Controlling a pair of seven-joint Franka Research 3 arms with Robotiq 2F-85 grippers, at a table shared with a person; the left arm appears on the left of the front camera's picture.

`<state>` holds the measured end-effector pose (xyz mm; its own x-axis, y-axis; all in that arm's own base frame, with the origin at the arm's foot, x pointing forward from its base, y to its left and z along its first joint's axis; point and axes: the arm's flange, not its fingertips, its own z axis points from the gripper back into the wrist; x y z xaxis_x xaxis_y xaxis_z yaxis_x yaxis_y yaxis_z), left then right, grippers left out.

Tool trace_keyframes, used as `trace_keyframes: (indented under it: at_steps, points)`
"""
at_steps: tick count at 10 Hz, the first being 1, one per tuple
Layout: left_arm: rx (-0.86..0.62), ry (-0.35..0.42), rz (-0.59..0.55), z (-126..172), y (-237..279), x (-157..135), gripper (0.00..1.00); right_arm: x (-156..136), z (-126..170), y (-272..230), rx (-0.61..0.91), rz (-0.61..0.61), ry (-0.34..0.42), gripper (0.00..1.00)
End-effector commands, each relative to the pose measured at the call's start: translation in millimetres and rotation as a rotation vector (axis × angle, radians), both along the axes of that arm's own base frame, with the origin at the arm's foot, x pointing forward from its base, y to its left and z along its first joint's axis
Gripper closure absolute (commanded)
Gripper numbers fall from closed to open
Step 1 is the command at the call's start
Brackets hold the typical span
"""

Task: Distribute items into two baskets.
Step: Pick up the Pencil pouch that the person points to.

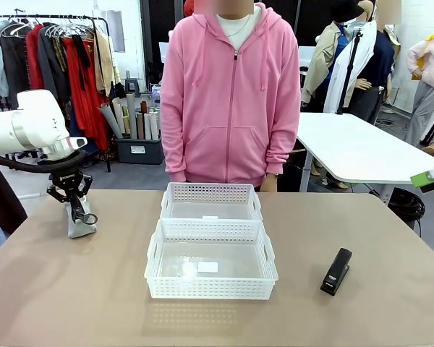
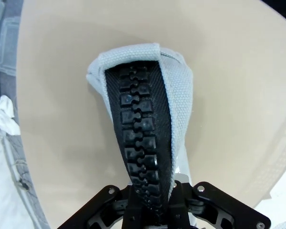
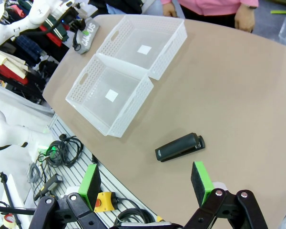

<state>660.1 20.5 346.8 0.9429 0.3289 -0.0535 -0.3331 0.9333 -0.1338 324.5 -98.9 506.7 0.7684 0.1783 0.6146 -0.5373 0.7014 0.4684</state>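
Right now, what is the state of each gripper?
Left gripper: shut on the grey soft zip pouch.
Right gripper: open, holding nothing.

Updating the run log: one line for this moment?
left pincer: shut on pouch | right pincer: open, clear of stapler | stapler: on table | baskets: hold neither

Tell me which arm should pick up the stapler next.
Right. The right gripper is open and empty, with the stapler lying ahead of its fingers; the left gripper is shut on the pouch.
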Motion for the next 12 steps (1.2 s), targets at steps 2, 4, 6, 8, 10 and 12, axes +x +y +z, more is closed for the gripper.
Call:
trace_keyframes:
  at_steps: [2, 4, 6, 8, 10, 12]
  points:
    - [0.035, 0.051, -0.283, 51, -22, -15, 1.0, 0, 1, 0, 0.01, 0.008, -0.011, 0.0]
    - [0.089, 0.102, -0.532, 81, -41, -43, 1.0, 0, 1, 0, 0.01, 0.008, -0.011, 0.0]
    - [0.146, 0.101, -0.792, 114, -58, -76, 1.0, 0, 1, 0, 0.01, 0.008, -0.011, 0.0]
    - [0.153, 0.034, -1.007, 140, -66, -111, 1.0, 0, 1, 0, 0.01, 0.008, -0.011, 0.0]
    - [0.077, 0.029, -1.138, 162, -63, -133, 1.0, 0, 1, 0, 0.01, 0.008, -0.011, 0.0]
    - [-0.014, -0.021, -1.222, 178, -61, -148, 1.0, 0, 1, 0, 0.01, 0.008, -0.011, 0.0]
